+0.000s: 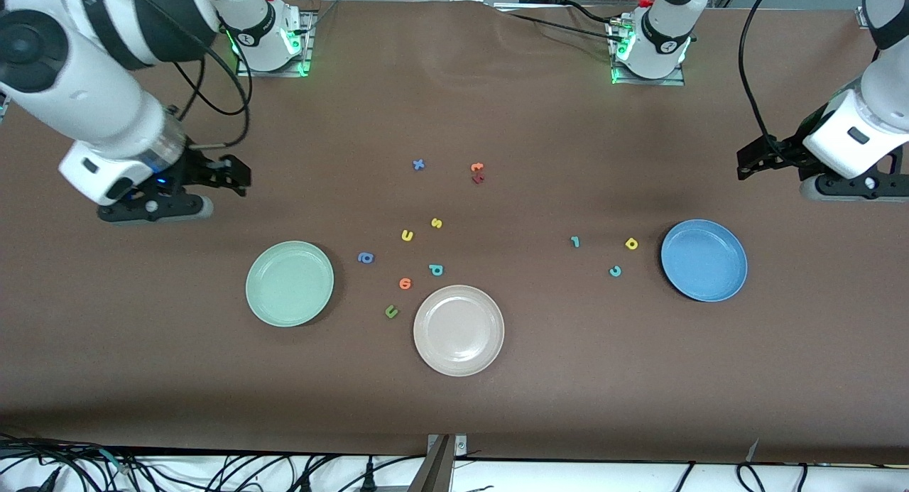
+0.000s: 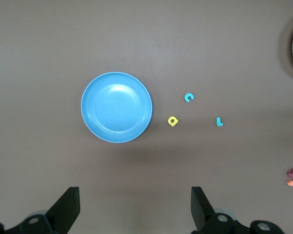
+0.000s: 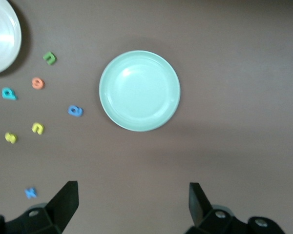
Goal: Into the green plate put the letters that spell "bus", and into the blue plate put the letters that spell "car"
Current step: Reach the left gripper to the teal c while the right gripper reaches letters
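Observation:
The empty green plate (image 1: 290,283) (image 3: 139,90) lies toward the right arm's end. Beside it are the teal "b" (image 1: 436,269) (image 3: 9,93), yellow "u" (image 1: 407,235) (image 3: 37,128) and yellow "s" (image 1: 437,223) (image 3: 10,138). The empty blue plate (image 1: 704,260) (image 2: 116,107) lies toward the left arm's end, with the teal "c" (image 1: 615,270) (image 2: 188,97), yellow "a" (image 1: 631,244) (image 2: 173,121) and teal "r" (image 1: 575,242) (image 2: 219,122) beside it. Both grippers hang open and empty over bare table: the right gripper (image 1: 238,174) (image 3: 133,202) by the green plate, the left gripper (image 1: 753,162) (image 2: 135,204) by the blue plate.
A beige-white plate (image 1: 459,330) sits nearest the front camera, between the other two. Around the "bus" letters lie a blue round letter (image 1: 366,258), an orange round letter (image 1: 405,284) and an olive "u" (image 1: 391,311). Farther off are a blue "x" (image 1: 418,165) and an orange letter (image 1: 477,167).

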Motion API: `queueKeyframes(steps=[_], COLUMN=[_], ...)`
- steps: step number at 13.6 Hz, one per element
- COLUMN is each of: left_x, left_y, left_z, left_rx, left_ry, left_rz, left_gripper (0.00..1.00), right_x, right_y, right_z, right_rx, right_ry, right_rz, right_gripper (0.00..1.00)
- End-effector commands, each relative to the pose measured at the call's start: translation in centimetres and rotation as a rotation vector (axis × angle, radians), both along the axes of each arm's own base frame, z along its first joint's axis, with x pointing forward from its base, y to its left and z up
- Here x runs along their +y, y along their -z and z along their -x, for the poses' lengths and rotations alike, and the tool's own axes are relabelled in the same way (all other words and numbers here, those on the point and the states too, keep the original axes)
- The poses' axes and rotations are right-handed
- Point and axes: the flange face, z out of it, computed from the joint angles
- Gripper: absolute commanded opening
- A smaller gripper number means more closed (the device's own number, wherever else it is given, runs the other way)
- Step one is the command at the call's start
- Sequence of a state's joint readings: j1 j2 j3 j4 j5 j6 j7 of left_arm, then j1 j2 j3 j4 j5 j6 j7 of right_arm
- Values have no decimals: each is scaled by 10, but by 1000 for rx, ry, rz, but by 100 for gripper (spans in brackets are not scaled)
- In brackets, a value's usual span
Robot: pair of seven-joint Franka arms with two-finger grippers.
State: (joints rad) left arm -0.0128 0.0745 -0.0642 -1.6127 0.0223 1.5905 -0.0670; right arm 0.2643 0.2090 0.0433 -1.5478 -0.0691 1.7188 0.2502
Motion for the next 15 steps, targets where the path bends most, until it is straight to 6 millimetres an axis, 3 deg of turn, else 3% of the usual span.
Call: queueKeyframes(steps=[1,3,4,7,9,11,13,15], left_x=[-16,-23,-36,-84,-90,-93,-94,-108], left_y=[23,48,67,183,226,258,277,300], left_z=[-15,-25,-33,-73,-84,-89,-91,-89], left_rx=[23,51,59,54,44,40,43,53], left_ry=[22,30,49,118,141,143,138,158], left_rz=[25,39,44,23,0,9,18,24], left_gripper=[100,100,100,100,100,100,100,100], right_x=[26,45,55,100,136,166,190,216], right_y=[20,37,45,86,115,145,164,184], right_z=[-2,-3,-3,4,9,14,23,40], right_rx=[-20,-26,-37,-69,-84,-87,-98,-92], right_ry=[94,134,167,251,255,219,161,91], right_rz=[-17,-25,-32,-59,-84,-84,-62,-28], right_gripper=[100,100,100,100,100,100,100,100])
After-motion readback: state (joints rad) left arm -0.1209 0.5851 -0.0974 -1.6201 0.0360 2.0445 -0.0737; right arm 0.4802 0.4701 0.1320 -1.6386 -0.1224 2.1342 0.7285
